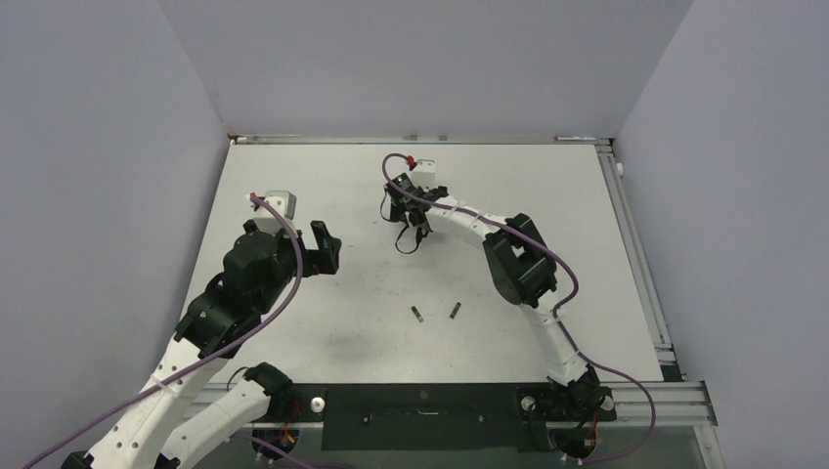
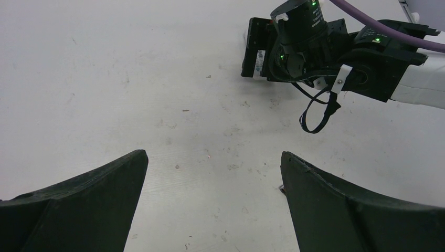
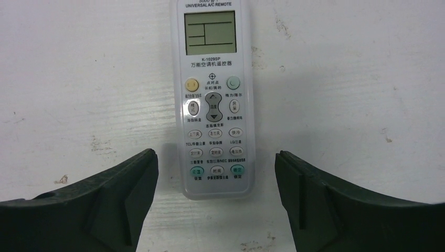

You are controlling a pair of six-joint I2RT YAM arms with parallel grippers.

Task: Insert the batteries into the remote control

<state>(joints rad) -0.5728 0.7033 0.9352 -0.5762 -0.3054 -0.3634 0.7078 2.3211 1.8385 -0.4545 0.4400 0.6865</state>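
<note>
I have the right claw (image 3: 215,156) poised over the remote control (image 3: 212,100). Its fingers are spread wide, one on each side of the remote's lower end. There is bare surface (image 1: 323,176) showing in both gaps, so it is not pinching anything. The remote lies flat and face up, with the grey display at the end away from the claw and the button rows running back toward it. With that side up, the back is against the surface and I cannot see the battery bay or tell whether it has a cover.

The left claw (image 2: 212,156) is off to the left of the remote, well apart from it. It is also spread wide and has nothing between its fingers.

The two batteries (image 1: 416,314) (image 1: 455,311) lie loose on the near side of the remote, toward the arm bases. They are close to each other but not touching, and well apart from the remote.

By my reading, none of the loading is done. No battery is in the remote and neither has been picked up. The remote has yet to be gripped and turned over to expose its back. After that the bay has to be opened if it has a cover, and each battery picked up and seated in turn. Taking hold of the remote looks like the step in hand.
</note>
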